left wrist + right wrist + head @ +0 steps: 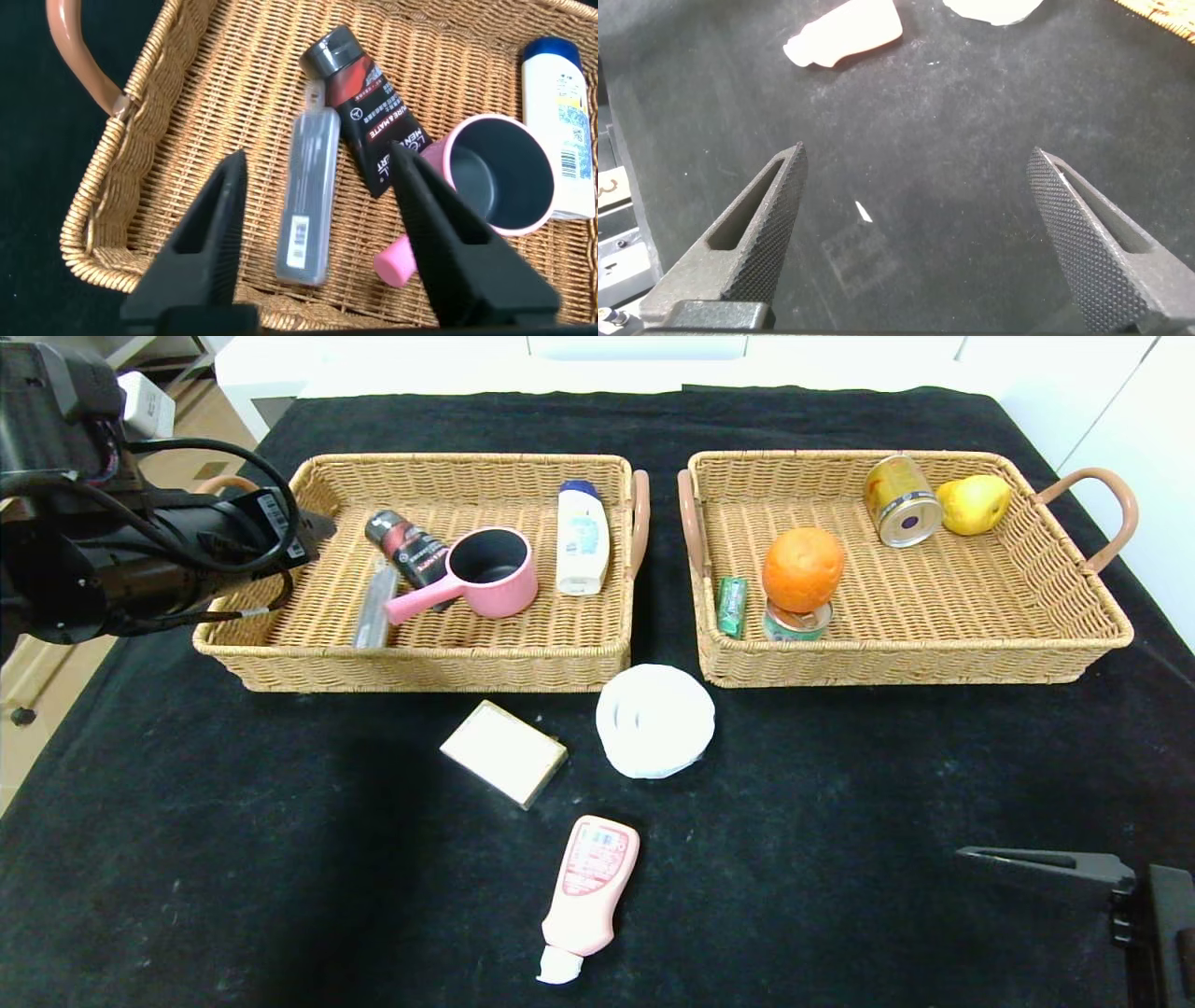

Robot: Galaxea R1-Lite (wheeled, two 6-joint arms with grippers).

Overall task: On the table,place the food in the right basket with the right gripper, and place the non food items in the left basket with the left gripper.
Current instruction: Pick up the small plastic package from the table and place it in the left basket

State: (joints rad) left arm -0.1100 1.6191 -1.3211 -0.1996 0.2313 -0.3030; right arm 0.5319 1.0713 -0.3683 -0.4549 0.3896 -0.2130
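Observation:
My left gripper (317, 527) hovers open over the left end of the left basket (411, 667). The translucent oblong case (308, 201) lies on the wicker below its spread fingers (220, 219), untouched. A white tub (655, 719), a beige box (504, 752) and a pink bottle (588, 891) lie on the table (280, 859). In the right basket (915, 663) an orange (803, 567) sits on a tin (796, 621), beside a green gum pack (731, 607). My right gripper (917, 154) is open and empty at the table's near right.
The left basket also holds a black tube (411, 555), a pink saucepan (485, 574) and a white bottle (583, 537). A gold can (902, 501) and a yellow pear (973, 504) lie at the right basket's far end.

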